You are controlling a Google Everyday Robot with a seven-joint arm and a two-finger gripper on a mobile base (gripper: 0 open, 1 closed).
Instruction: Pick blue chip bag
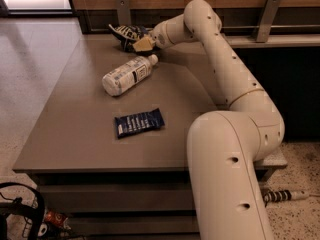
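The blue chip bag (124, 33) is a crumpled dark-blue bag with white patches, lying at the far edge of the grey table (75, 114). My gripper (142, 44) has reached across the table and sits right against the bag's right end, low over the tabletop. The gripper's tan tip overlaps the bag's right edge and hides that part of it.
A white plastic bottle (126, 75) lies on its side just in front of the gripper. A flat dark-blue bar wrapper (139, 122) lies nearer the table's front. My arm (235, 84) runs along the table's right side. A wooden wall with metal brackets (122, 9) stands behind the table.
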